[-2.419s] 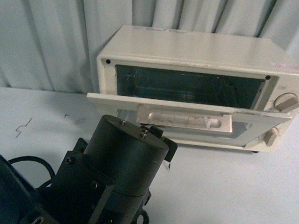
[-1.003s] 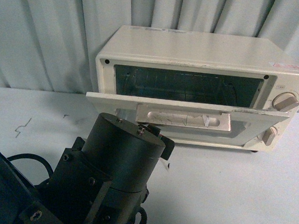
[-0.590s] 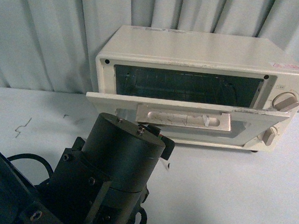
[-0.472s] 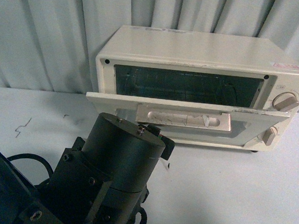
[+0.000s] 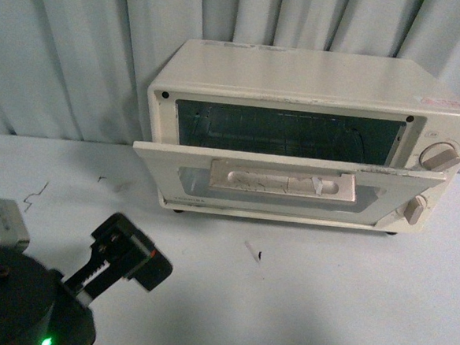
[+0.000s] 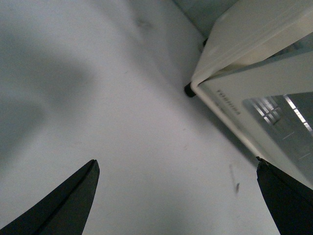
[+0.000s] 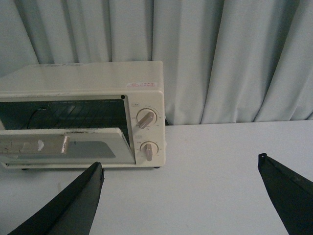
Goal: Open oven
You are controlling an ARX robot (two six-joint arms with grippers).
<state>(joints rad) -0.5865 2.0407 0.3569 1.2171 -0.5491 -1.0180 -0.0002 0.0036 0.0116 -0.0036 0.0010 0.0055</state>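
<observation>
Pale pleated curtains [image 5: 73, 51] hang behind a white tabletop [image 5: 347, 299] where the oven [image 5: 314, 91], a cream-white boxy toaster model, stands at the far side, right of centre in the front view. Its door [image 5: 285, 180] is swung only partway down, the bar handle [image 5: 283, 180] facing out, with the dark cavity and the wires of a rack [image 5: 288, 133] open to view above it. Two beige knobs [image 5: 439, 156] sit one above the other on the right end of the oven's face.

At the near left of the tabletop, the left gripper [image 5: 125, 254] hangs over bare surface, well apart from the oven and touching nothing. In the left wrist view its dark fingers [image 6: 63, 205] are spread wide, with only the white tabletop between them and the oven's lower front corner and a black foot [image 6: 188, 90] beyond.

From the right wrist view, the right gripper [image 7: 181, 196] also has its fingers [image 7: 68, 205] spread wide apart and empty, held back from the oven, whose knob end faces that camera across open tabletop. A few small dark marks [image 5: 35, 196] dot the surface near the left edge.
</observation>
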